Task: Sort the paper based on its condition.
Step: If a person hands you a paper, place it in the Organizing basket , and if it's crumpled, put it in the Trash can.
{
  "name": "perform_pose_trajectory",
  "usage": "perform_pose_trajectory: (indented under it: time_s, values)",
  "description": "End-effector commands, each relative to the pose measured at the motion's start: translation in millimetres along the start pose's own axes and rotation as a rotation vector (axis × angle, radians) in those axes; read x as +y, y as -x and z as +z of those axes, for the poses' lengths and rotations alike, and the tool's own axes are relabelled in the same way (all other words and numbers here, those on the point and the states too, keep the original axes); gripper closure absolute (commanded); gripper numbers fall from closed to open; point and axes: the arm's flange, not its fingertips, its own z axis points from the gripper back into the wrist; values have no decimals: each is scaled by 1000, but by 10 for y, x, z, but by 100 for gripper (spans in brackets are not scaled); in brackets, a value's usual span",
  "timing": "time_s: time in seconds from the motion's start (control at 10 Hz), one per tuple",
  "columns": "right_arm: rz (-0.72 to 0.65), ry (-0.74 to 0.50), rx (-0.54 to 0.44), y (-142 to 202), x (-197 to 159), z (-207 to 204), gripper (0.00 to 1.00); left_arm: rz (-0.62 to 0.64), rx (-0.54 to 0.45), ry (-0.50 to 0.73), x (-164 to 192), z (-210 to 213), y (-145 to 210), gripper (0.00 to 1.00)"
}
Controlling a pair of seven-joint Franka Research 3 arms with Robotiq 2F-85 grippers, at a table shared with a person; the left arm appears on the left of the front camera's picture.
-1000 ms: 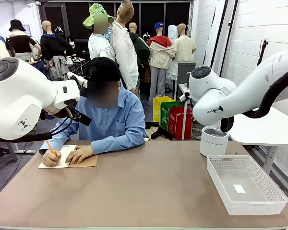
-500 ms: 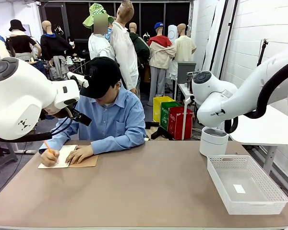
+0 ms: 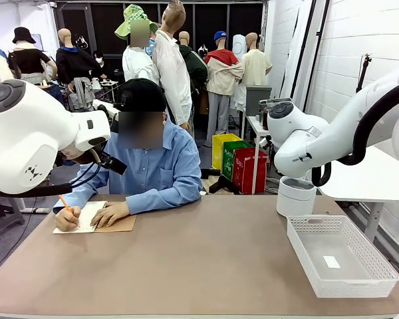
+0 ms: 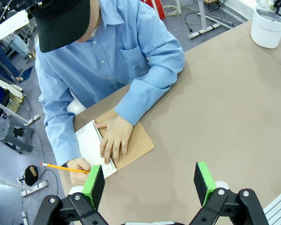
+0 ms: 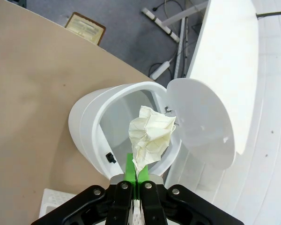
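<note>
Over the lid-up white bin (image 5: 86, 126), right gripper (image 5: 132, 161) pinches a crumpled paper ball (image 5: 152, 133); left gripper (image 4: 149, 176) hangs spread wide; front view's white basket (image 3: 319, 224) holds a tiny tag (image 3: 331, 262).

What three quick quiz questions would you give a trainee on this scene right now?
1. True or false: the right gripper is shut on a crumpled paper.
2. The paper is held over which thing: A) basket, B) open bin, C) notebook?
3. Fill in: the left gripper has its jaws ____.
Key: 1 true; 2 B; 3 open.
</note>
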Motion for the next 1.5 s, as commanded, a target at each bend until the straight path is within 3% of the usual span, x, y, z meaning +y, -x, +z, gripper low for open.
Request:
perform_pose_trajectory:
  time_s: [0.0,1.1,1.2,1.4]
  values:
    - [12,41,-3,-77,-26,-112,100,-14,-5,-8,6,-5,-2,0]
    - [15,61,81,-87,-48,-452,100,-14,-5,-8,6,-5,-2,0]
    - [-3,58,88,-105,-78,-474,88,-14,-5,-8,6,-5,-2,0]
    - [-8,60,87,-131,-104,-459,48,-14,-5,-8,6,-5,-2,0]
